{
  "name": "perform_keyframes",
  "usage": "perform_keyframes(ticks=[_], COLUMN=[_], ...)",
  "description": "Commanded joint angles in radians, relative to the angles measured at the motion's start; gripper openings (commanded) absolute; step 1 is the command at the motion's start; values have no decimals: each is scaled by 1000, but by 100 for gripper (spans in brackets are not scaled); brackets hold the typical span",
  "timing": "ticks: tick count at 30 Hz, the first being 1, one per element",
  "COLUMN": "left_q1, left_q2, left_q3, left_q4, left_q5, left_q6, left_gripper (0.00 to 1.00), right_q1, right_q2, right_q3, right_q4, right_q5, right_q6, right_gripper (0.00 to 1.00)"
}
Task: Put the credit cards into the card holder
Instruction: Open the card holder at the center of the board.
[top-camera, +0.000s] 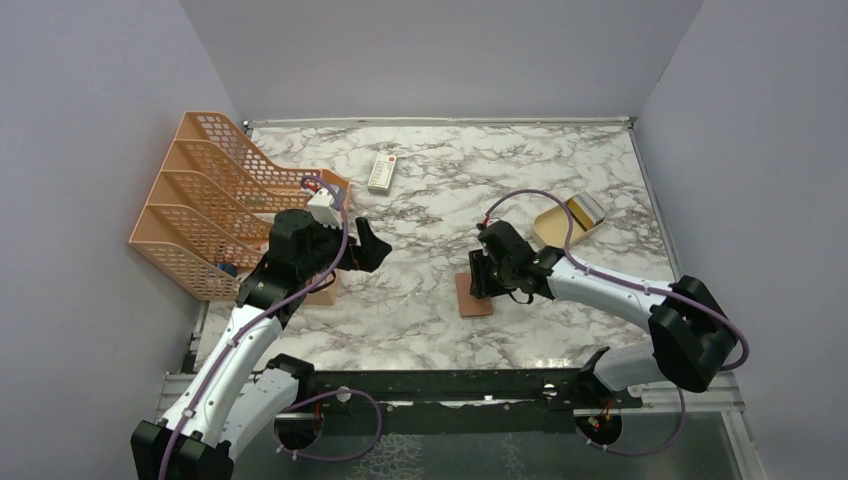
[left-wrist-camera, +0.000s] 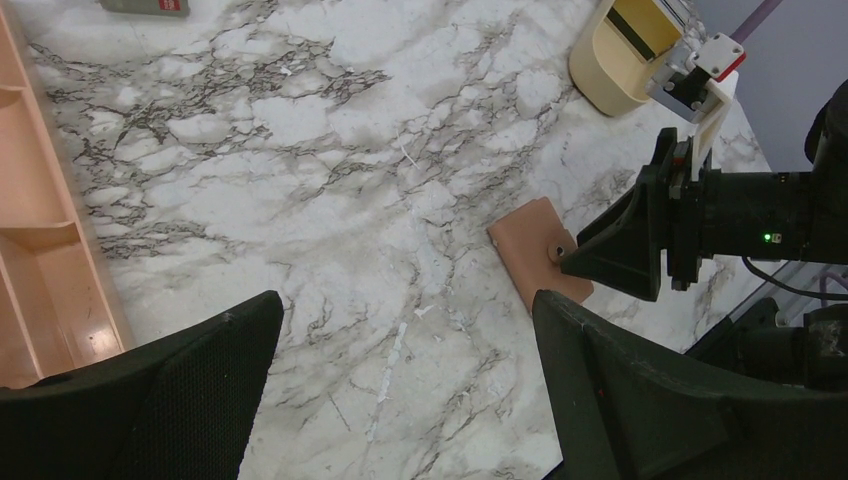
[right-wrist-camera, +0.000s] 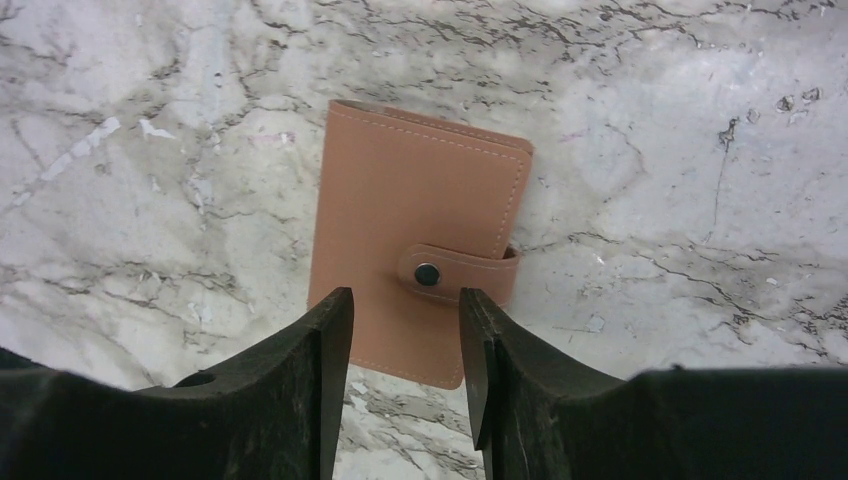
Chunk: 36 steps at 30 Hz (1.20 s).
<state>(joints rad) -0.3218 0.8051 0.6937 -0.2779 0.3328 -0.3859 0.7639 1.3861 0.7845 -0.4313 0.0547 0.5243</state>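
The card holder (top-camera: 472, 296) (right-wrist-camera: 415, 230) is a brown leather wallet lying flat and closed on the marble, its clasp tab (right-wrist-camera: 455, 273) snapped over the right edge. My right gripper (top-camera: 487, 275) (right-wrist-camera: 405, 305) hangs just above its right side, jaws narrowly apart with nothing between them. The left wrist view shows a right fingertip (left-wrist-camera: 590, 258) over the card holder (left-wrist-camera: 530, 245). My left gripper (top-camera: 370, 248) (left-wrist-camera: 405, 305) is wide open over bare marble, left of the wallet. The credit cards (top-camera: 586, 208) (left-wrist-camera: 650, 18) stand stacked in a tan box at the right rear.
An orange mesh file rack (top-camera: 215, 190) (left-wrist-camera: 40, 230) lines the left side beside my left arm. A white remote-like item (top-camera: 382, 172) lies at the back centre. The tan shallow box (top-camera: 556, 228) (left-wrist-camera: 605, 75) sits behind my right arm. Walls enclose the table.
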Motion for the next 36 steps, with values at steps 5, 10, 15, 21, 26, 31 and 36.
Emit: perform_keyframes(ticks=[5,10,15,21,26,31,36], left_q1=[6,5,2,-13,-77,-143,-157], left_q2=[-3,1,10,60,105,124,126], left_q3=[-9,-11,-17,-16,-20,-21,-75], left_q4=[21,21,23,21,22,63,228], left_q5=[49,64,61,110,129,159,224], left_q6=[15,13,-9,-75,-152,-236,-370], left_gripper=[98,95,88,71,62,64,77], right_q1=[-2,0,3,5,5,5,4], right_q2=[95,155,147,59,-66,-137,-146], right_q3=[23,34,39,28,-41,-60,-49], right_q4=[16,16,-15,3,114,190,249], right_q5=[49,90,173,181,67,-32,-124], right_q6=[23,13,3,-12,-39,-38,-10], right_gripper=[42,38,17,1,1,1,1])
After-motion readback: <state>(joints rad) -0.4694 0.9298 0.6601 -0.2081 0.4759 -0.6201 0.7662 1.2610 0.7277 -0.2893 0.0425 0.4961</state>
